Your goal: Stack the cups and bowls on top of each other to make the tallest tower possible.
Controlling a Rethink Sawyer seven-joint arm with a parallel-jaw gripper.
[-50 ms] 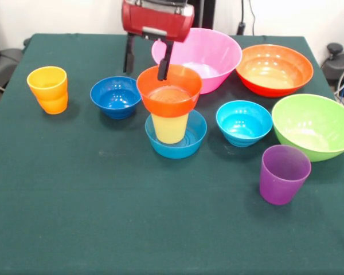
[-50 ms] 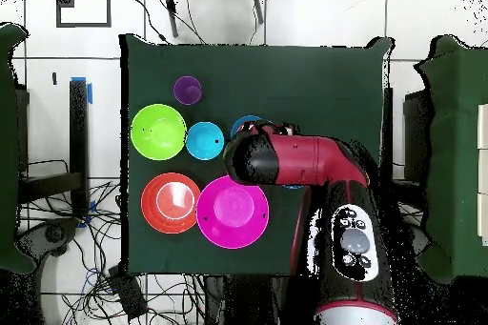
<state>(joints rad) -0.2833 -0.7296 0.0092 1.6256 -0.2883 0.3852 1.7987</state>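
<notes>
Front view first: the red-and-black hand [image 1: 146,64] is seen hanging right over the tower [image 1: 172,114], its two dark fingers [image 1: 164,63] spread apart with nothing clamped between them. One finger is dipped inside the rim of the glossy orange-red small bowl [image 1: 169,91], the other is kept just outside it. That bowl is perched on the pale yellow translucent cup [image 1: 169,128], which is stood upright in the mid-blue small bowl [image 1: 176,136] on the green-covered counter [image 1: 132,206].

Further out, pretty much everything else is left single:
- dark blue small bowl [image 1: 116,96]
- cyan small bowl [image 1: 244,122]
- orange cup [image 1: 48,89]
- purple cup [image 1: 284,173]
- large pink bowl [image 1: 203,54], large orange-red bowl [image 1: 274,69] and large lime green bowl [image 1: 315,125]
</notes>
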